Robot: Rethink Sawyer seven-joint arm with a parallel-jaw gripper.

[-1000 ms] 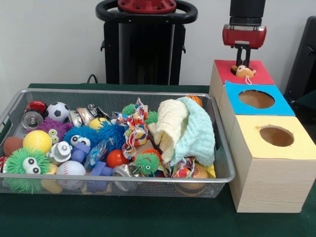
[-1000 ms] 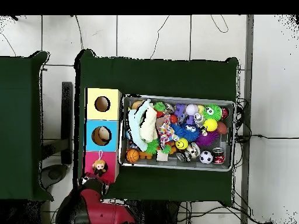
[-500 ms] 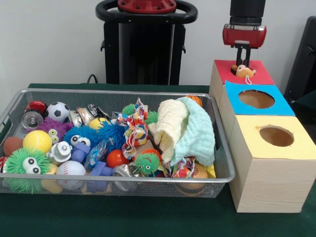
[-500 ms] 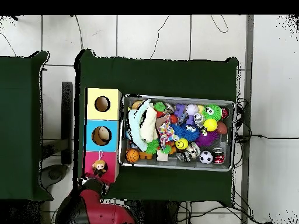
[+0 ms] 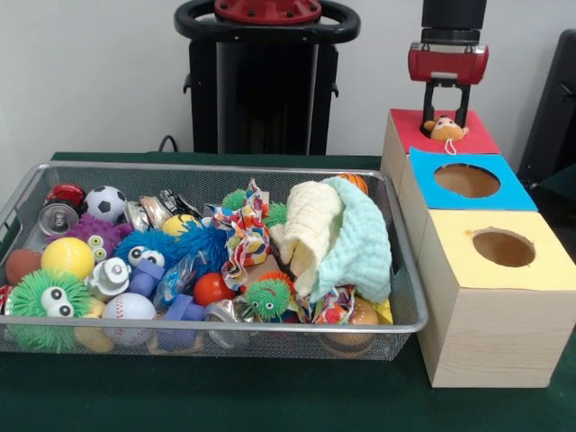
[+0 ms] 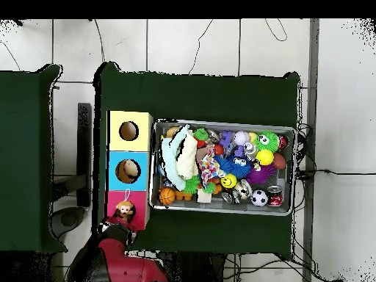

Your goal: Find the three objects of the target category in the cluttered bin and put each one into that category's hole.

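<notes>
Pincer [image 5: 447,106]: fingers now apart, where a second ago they closed on the small plush toy [image 5: 445,129]. Toy released over the red box [image 5: 475,137] hole; it still rests on top.

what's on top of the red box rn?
A small plush toy sits over the red box's hole, gripper open just above it. The hole itself is partly covered, so not fully visible.

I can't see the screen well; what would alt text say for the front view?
A red and black pincer hangs open just above a small plush toy sitting on the hole of a red-topped box, with blue-topped and yellow-topped boxes in the same row. Beside them, a wire bin overflows with balls, fuzzy toys, cans and cloths.
</notes>
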